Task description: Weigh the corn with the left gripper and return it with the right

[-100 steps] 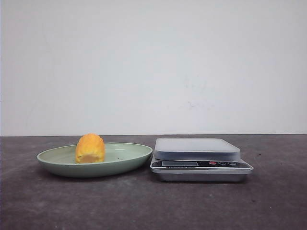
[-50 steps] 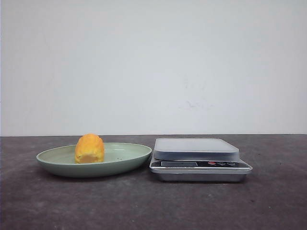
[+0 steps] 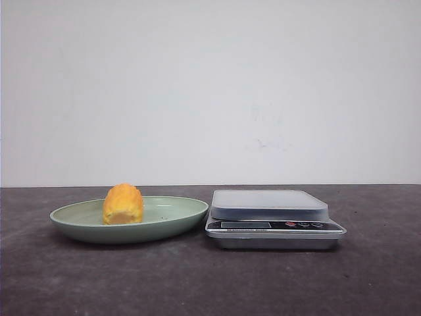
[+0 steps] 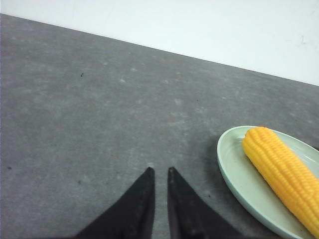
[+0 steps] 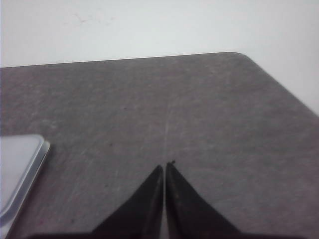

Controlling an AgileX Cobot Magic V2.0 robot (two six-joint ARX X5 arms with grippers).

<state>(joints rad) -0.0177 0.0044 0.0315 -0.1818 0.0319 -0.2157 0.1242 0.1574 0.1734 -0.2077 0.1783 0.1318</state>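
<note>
corn (image 3: 123, 204) laid in green plate (image 3: 177, 220) | scale (image 3: 273, 219) set beside | left gripper (image 4: 159, 175) fingers nearly closed, nothing held | right gripper (image 5: 164, 169) fingers pressed together

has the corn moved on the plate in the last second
No. In the front view the corn lies at the same spot in the green plate, left of the scale, as it did a second ago.

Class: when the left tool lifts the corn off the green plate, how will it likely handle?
The corn looks rounded and elongated, so it may roll in the sloped plate. Its ribbed kernel rows probably aid grip. It appears rigid, unlikely to flop.
</note>
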